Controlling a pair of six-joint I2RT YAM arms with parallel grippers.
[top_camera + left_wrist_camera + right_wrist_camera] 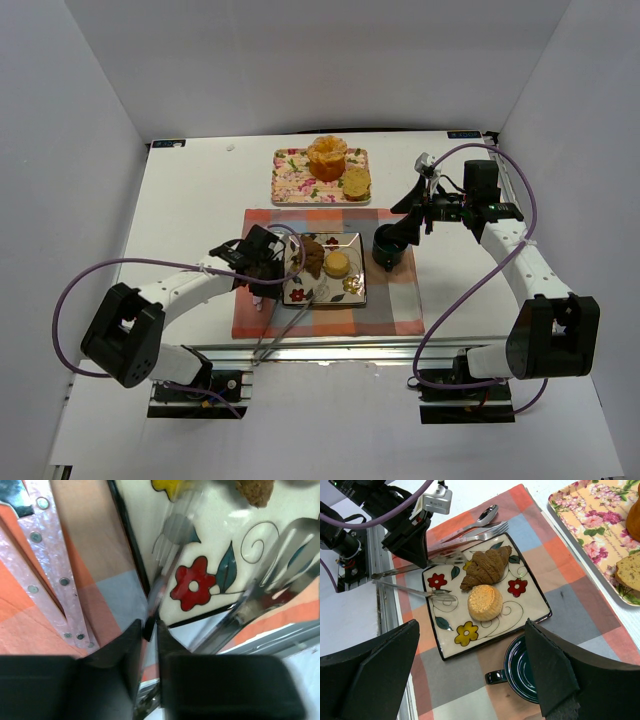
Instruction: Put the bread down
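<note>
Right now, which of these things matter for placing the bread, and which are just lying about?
For the job: left gripper, tongs, croissant, round bun, plate, bread slice, tray.
Lying about: mug, spoon, fork, checked cloth.

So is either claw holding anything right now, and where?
The left claw seems to pinch one thin arm of the metal tongs, by the plate's edge. The right claw is open, empty.
</note>
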